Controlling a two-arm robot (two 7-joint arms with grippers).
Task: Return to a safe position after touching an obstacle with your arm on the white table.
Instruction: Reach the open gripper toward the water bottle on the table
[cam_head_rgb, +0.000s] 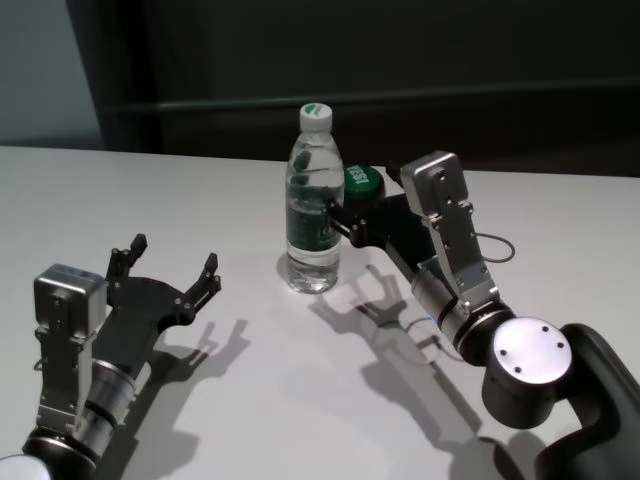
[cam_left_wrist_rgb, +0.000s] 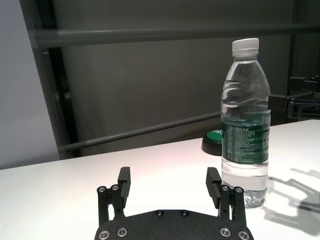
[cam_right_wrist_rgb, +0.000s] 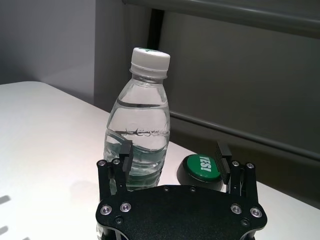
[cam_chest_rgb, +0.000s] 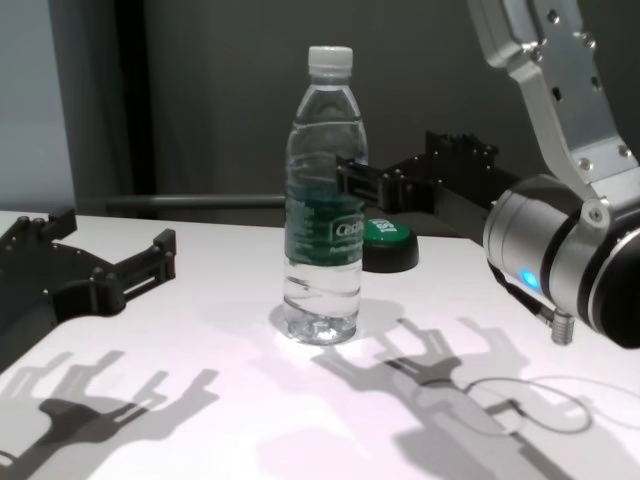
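Note:
The clear water bottle (cam_head_rgb: 313, 205) with a white cap and dark green label stands upright mid-table on the white table (cam_head_rgb: 150, 190). My right gripper (cam_head_rgb: 360, 202) is open just right of it. One finger (cam_right_wrist_rgb: 125, 154) is at the bottle's (cam_right_wrist_rgb: 142, 135) side, and I cannot tell whether they touch. In the chest view that gripper (cam_chest_rgb: 400, 165) reaches to the bottle (cam_chest_rgb: 323, 200) at label height. My left gripper (cam_head_rgb: 170, 268) is open and empty at the near left, well apart from the bottle; it also shows in the left wrist view (cam_left_wrist_rgb: 168, 177).
A green push button (cam_head_rgb: 362, 180) on a black base sits on the table just behind the right gripper; it also shows in the right wrist view (cam_right_wrist_rgb: 202, 167). A thin cable loops by the right arm (cam_head_rgb: 495, 248). A dark wall runs behind the table's far edge.

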